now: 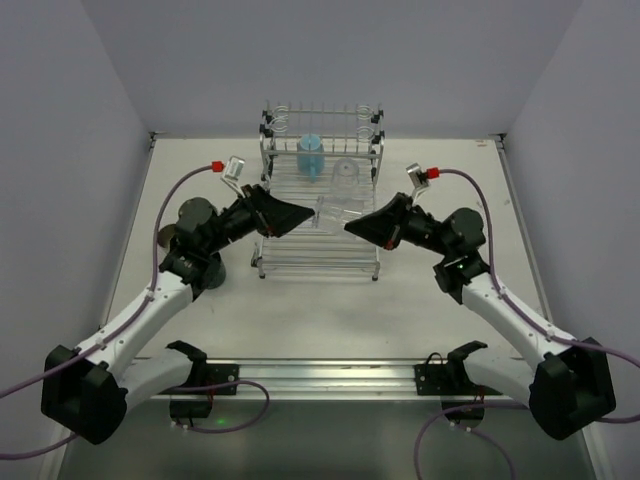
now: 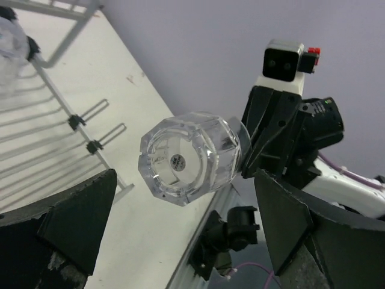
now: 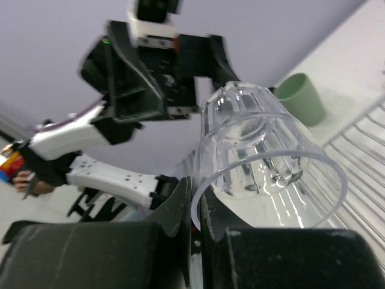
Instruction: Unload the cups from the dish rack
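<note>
The chrome dish rack stands mid-table. A light blue cup and a clear tumbler stand on it near the back rail. My right gripper is shut on the rim of a second clear tumbler and holds it on its side above the rack. In the right wrist view the rim is pinched between the fingers of the right gripper. My left gripper is open, facing the tumbler's base and not touching it. A pale green cup stands on the table beyond the left arm.
The rack's slatted base and side loops lie below and left of the held tumbler. The metal rail with both arm bases runs along the near edge. A round object sits half hidden behind the left arm.
</note>
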Action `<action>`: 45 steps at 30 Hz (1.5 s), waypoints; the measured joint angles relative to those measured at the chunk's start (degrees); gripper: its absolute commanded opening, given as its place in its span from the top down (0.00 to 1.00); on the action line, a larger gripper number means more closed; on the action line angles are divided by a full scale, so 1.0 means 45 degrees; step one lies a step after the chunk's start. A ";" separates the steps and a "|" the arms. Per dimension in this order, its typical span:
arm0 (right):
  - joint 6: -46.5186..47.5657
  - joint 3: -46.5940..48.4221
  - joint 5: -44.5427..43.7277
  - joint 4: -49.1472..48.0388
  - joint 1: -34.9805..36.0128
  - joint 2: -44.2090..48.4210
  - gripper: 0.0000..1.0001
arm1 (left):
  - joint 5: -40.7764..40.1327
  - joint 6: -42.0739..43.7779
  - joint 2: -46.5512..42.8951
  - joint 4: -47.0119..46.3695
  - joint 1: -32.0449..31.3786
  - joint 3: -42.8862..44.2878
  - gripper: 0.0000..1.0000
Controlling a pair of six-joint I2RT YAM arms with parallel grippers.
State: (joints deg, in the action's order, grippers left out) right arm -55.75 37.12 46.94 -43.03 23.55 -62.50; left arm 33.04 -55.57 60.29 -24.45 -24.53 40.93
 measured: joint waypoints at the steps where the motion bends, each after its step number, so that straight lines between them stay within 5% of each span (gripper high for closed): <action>1: 0.0471 0.0087 -0.0374 0.1117 0.0005 0.0364 1.00 | -0.0393 0.0505 -0.0199 0.0782 0.0000 0.0403 0.00; 10: 0.3871 0.2783 -0.6305 1.0200 -0.0083 0.3104 1.00 | -0.3832 0.4085 0.0680 0.4760 -0.1175 0.2963 0.00; 18: 0.5319 0.4517 -1.0661 1.4858 -0.0865 0.2361 1.00 | -0.7548 0.5095 0.3711 0.6849 -0.3337 0.3886 0.01; 29: 0.6135 0.5119 -1.2896 1.8098 -0.2448 -0.2006 1.00 | -1.1385 0.6460 0.5576 0.6737 -0.4925 0.4653 0.01; 45: 0.7281 0.8301 -1.3493 2.0497 -0.2599 -0.6795 1.00 | -1.2590 0.7747 0.7732 0.5450 -0.4998 0.5950 0.00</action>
State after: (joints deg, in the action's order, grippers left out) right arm -22.98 74.48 -13.78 49.21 11.86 -93.08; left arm -23.62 -20.71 95.09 0.08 -47.03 67.70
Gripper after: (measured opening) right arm 0.048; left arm 0.994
